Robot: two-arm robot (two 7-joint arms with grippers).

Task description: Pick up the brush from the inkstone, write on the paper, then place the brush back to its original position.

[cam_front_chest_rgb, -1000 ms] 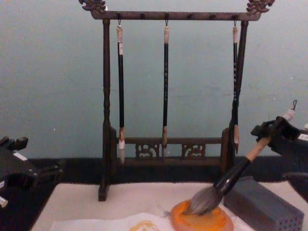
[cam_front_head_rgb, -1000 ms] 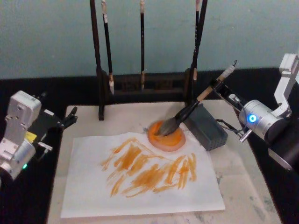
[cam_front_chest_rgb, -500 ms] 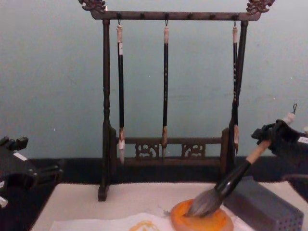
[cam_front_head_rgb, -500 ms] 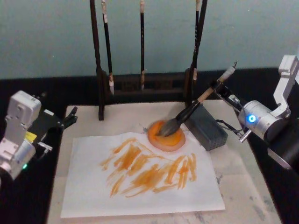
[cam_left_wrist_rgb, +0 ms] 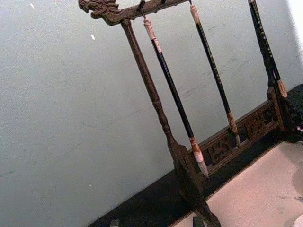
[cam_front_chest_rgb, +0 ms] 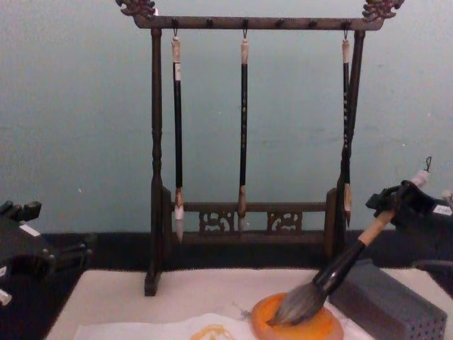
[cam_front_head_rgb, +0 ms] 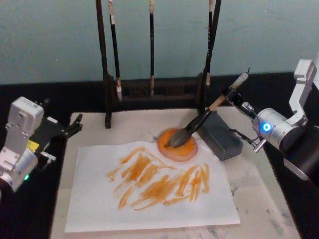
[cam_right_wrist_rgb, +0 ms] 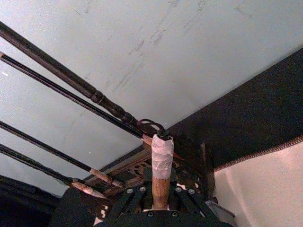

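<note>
Paper whole in head view; right hand (cam_front_head_rgb: 228, 93) clamped on brush (cam_front_head_rgb: 200, 121) on inkstone (cam_front_head_rgb: 187, 150), left hand (cam_front_head_rgb: 74, 127) idle.

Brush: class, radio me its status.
Right gripper shut on brush handle. Bristles on orange dish, paper already painted. Left gripper parked left of mat. Grey block close beside handle.

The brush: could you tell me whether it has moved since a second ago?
Yes. Held by the right gripper, the brush has dropped and edged left against the grey block, bristles lying lower on the inkstone.

Paper (cam_front_chest_rgb: 141, 331) mostly beyond chest-view edge
</note>
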